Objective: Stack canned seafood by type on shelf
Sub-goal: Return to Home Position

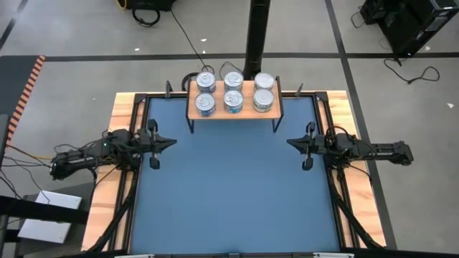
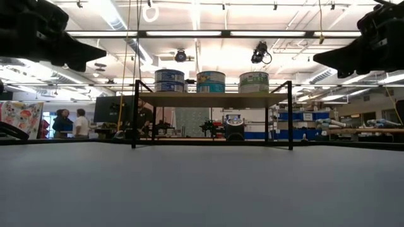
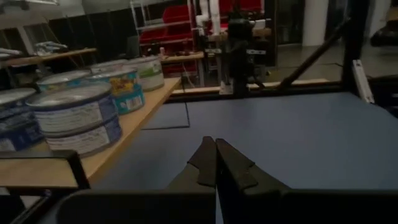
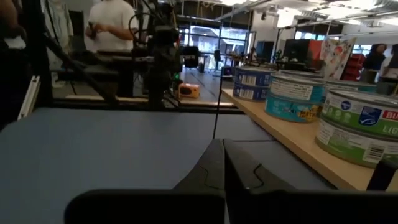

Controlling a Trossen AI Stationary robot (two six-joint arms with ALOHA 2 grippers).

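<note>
The shelf (image 1: 244, 113) stands on thin black legs at the far middle of the blue mat (image 1: 229, 193). Several tins of canned seafood (image 1: 233, 100) sit on it in short stacks: blue-labelled at the left (image 2: 169, 81), teal in the middle (image 2: 211, 81), green at the right (image 2: 254, 82). My left gripper (image 1: 174, 142) is shut at the mat's left edge and points level toward the right. My right gripper (image 1: 288, 142) is shut at the right edge and points left. Both hang above the mat, clear of the shelf (image 3: 143, 106) (image 4: 298, 140), with nothing between their fingers (image 3: 216, 146) (image 4: 222, 146).
A black post (image 1: 257, 36) rises behind the shelf. Wooden rails (image 1: 122, 115) border the mat on both sides. The mat's middle and near part lie bare between the arms. People (image 4: 112, 25) stand in the room beyond the table.
</note>
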